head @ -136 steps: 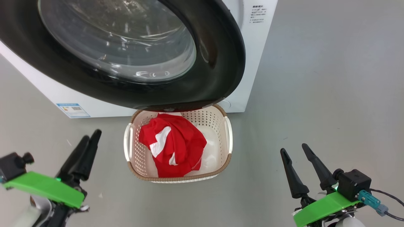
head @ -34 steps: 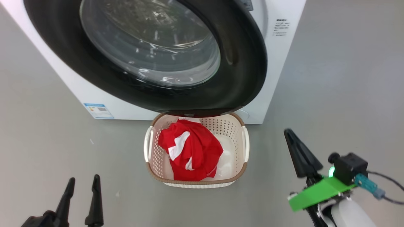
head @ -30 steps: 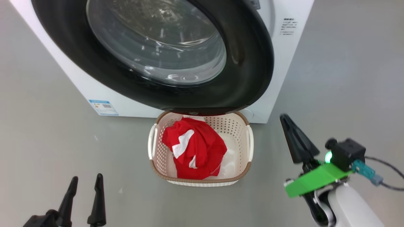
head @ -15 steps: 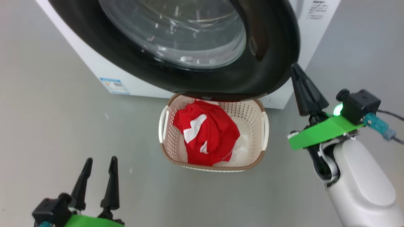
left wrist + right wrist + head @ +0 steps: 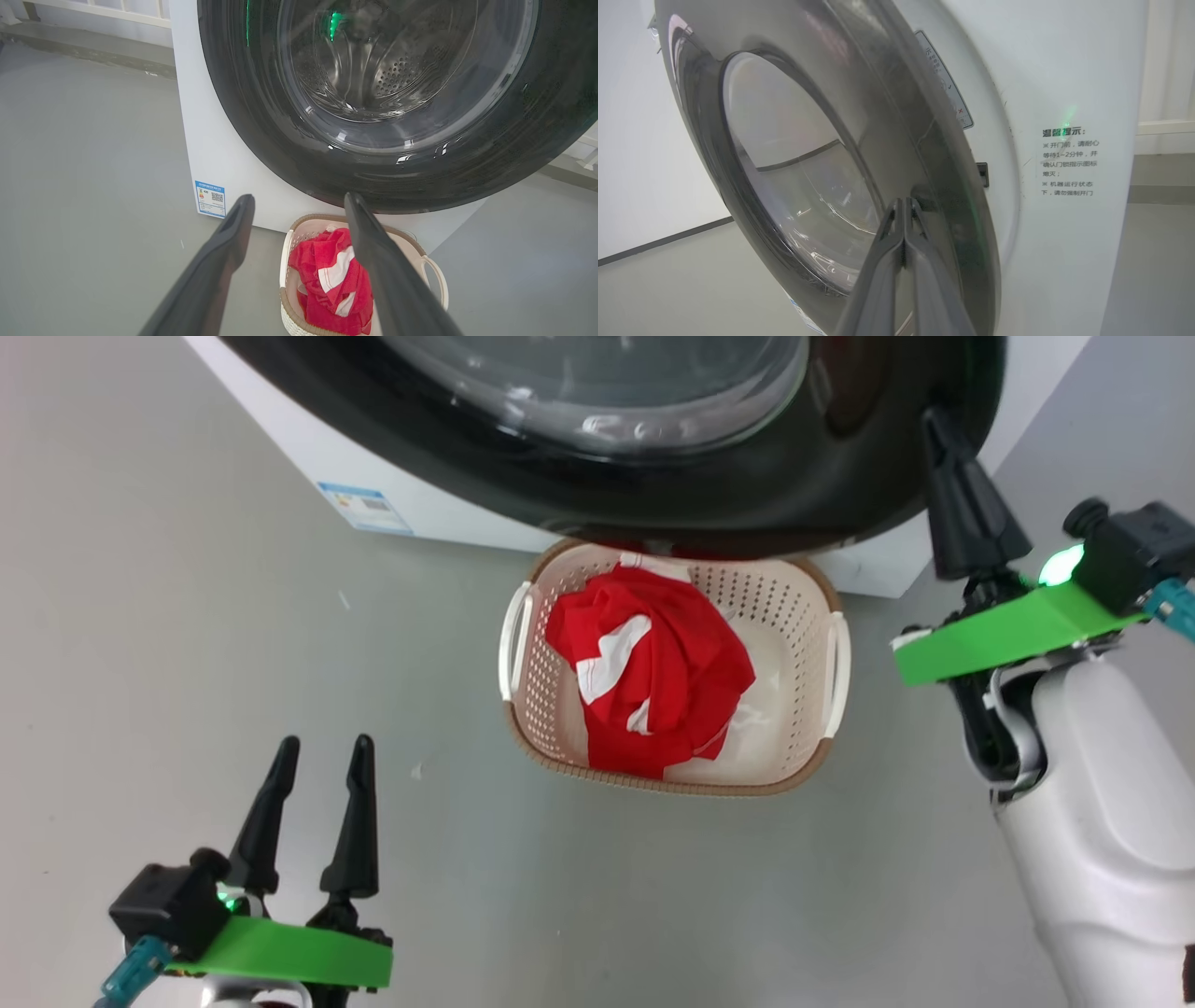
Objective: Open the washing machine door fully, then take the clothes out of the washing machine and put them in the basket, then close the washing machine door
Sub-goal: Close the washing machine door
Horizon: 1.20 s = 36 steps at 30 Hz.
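Observation:
The washing machine door (image 5: 747,495) stands partly open above the basket, its glossy black rim and glass (image 5: 794,177) facing me. My right gripper (image 5: 936,422) is shut, empty, with its tips (image 5: 903,203) against the door's rim near its free edge. The clothes (image 5: 658,667), red with white patches, lie in the cream basket (image 5: 812,728) on the floor under the door. My left gripper (image 5: 324,747) hangs open and empty to the basket's lower left. In the left wrist view its fingers (image 5: 233,233) frame the basket (image 5: 434,275) and the clothes (image 5: 327,280).
The white washing machine (image 5: 1064,84) carries a small blue label (image 5: 364,507) low on its front and printed text (image 5: 1069,161) beside the door. A dark latch slot (image 5: 982,174) shows behind the door's edge. Grey floor (image 5: 187,663) surrounds the basket.
The head view has shifted. My right gripper, open 4.5 s ago, has shut and risen from beside the basket up to the door's rim. The left gripper has come further into view.

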### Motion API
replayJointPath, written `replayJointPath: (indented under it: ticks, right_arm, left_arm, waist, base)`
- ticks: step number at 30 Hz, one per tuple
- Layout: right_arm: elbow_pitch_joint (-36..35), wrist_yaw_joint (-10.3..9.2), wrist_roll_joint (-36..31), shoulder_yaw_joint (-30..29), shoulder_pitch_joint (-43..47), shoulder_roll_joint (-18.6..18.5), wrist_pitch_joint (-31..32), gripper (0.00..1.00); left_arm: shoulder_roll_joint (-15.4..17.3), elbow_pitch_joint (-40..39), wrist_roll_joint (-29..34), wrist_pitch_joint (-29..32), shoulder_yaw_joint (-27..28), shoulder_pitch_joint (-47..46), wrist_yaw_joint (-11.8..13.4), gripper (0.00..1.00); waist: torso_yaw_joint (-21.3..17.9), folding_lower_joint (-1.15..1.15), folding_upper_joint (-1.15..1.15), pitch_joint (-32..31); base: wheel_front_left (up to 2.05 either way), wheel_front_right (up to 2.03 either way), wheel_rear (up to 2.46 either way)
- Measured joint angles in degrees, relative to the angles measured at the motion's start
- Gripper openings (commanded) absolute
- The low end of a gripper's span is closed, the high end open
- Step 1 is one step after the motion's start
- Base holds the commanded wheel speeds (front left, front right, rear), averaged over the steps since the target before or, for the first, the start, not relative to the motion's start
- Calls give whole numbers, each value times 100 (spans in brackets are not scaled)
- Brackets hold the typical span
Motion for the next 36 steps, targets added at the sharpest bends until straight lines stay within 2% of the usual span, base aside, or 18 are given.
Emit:
replayJointPath:
  ticks: [11,21,32,34,36]
  right_arm:
    - [76,0,-130,-308,-671,-183,0,0]
    - [42,58,-182,-455,-1027,-170,-7,0]
    - [54,53,-220,-307,-1070,-181,-7,0]
    - [51,42,-219,-264,-991,-183,-7,31]
    - [49,42,-219,-188,-811,-187,-7,49]
  left_arm:
    - [-22,-42,-103,0,-202,-273,0,100]
    - [-38,-92,-198,-1,-281,-493,-1,100]
    - [-47,-52,-193,-1,-282,-517,-1,100]
    - [-47,-23,-174,-1,-280,-514,-1,100]
    - [-43,-2,-136,-1,-278,-498,-1,100]
  waist:
    - [232,0,0,440]
    - [352,0,0,714]
    - [323,0,0,623]
    - [303,0,0,552]
    - [277,0,0,473]
  base:
    - [0,0,0]
    - [0,0,0]
    - [0,0,0]
    - [0,0,0]
    - [0,0,0]
